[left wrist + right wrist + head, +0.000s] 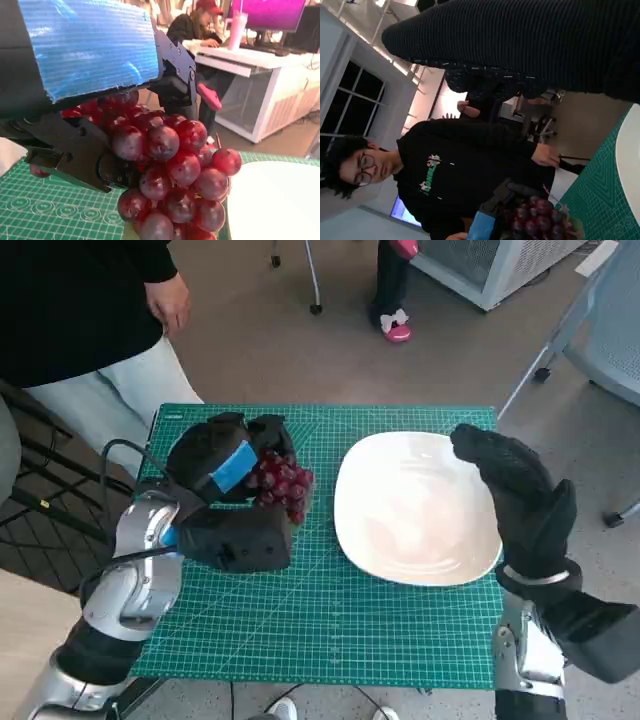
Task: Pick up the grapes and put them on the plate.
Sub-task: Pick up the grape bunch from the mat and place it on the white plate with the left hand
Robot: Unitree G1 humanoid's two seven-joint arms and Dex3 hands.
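A bunch of dark red grapes hangs in my left hand, lifted over the green mat just left of the white plate. In the left wrist view the black fingers grip the grapes from above, and the plate's rim shows beside them. The right wrist view shows the grapes under the blue-taped left hand. My right hand in its black glove hovers over the plate's right edge, holding nothing.
The green cutting mat covers the small table. A person in a black top stands close at the far left corner, one hand hanging near the table. Chair legs and a foot in a pink shoe are beyond the far edge.
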